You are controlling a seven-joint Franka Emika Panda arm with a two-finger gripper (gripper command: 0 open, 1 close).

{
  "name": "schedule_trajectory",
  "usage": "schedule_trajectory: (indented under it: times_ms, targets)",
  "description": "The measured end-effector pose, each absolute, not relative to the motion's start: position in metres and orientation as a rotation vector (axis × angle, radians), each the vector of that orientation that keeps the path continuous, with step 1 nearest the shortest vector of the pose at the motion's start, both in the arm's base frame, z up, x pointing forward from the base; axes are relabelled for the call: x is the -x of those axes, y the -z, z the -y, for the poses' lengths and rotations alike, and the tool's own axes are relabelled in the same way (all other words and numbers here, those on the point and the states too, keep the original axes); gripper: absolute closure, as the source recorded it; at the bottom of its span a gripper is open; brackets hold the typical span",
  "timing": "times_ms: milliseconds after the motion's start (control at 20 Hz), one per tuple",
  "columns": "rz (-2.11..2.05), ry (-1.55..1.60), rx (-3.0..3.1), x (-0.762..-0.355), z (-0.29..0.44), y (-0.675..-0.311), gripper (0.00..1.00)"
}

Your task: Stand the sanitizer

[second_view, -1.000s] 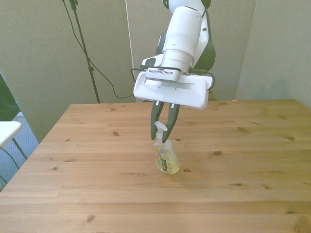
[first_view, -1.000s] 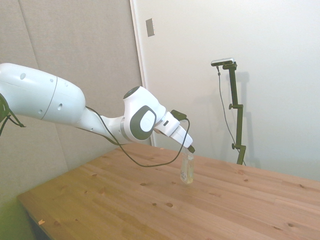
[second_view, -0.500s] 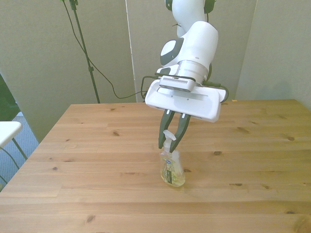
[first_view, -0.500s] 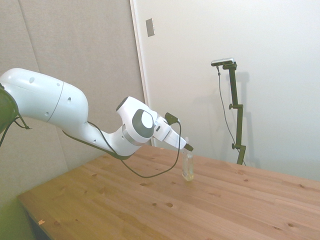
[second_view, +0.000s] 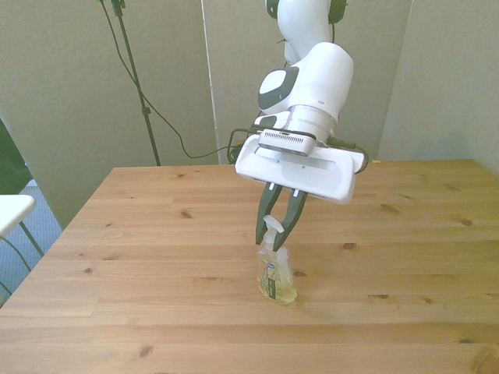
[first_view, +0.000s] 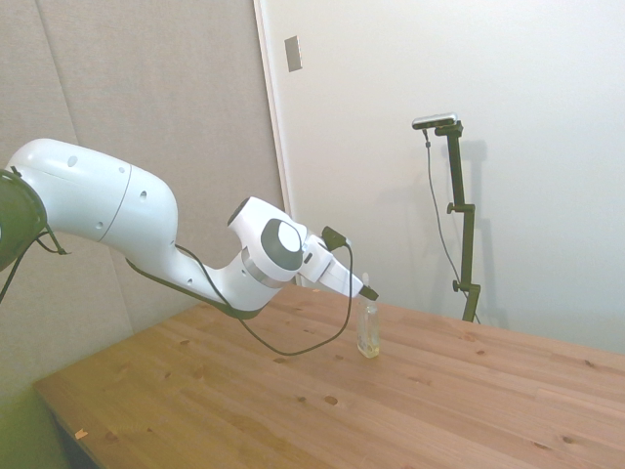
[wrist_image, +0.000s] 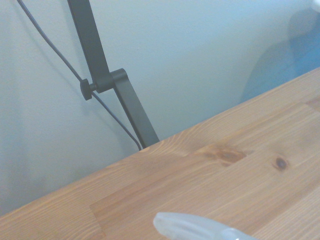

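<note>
One sanitizer [second_view: 276, 273] stands upright on a wooden table [second_view: 140, 257], the only loose object on it. It is a slim clear bottle holding pale yellowish liquid in its lower part, with a narrow white nozzle cap on top. A label on its face carries a small blue patch near the top and dark print below, too small to read.

One white robot arm [first_view: 117, 220] reaches down to the sanitizer. Its gripper [second_view: 274, 236] has two dark fingers [second_view: 264, 220] set narrowly on either side of the bottle's neck, just below the cap; whether they press the plastic or only flank it cannot be told.

The front view shows the label, both fingers and the liquid level. The side view shows the sanitizer [first_view: 368, 329] standing straight, its base on the table [first_view: 293, 410]. The wrist view shows the blurred pale cap [wrist_image: 197, 229] close to the lens, with table boards [wrist_image: 190, 170], a dark stand with its cable and a pale wall beyond it.
</note>
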State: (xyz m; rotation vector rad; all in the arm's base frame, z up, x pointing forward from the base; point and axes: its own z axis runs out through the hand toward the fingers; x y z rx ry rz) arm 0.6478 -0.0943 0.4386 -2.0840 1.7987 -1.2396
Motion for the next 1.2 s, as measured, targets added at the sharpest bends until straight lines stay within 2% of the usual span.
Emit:
schedule_trajectory:
  times_ms: [650,1200]
  targets:
    - [-1.802,1.203,2.07,-0.641,0.093,-0.446,0.0]
    - [-1.73,0.73,2.285,-0.612,0.084,-0.469,0.0]
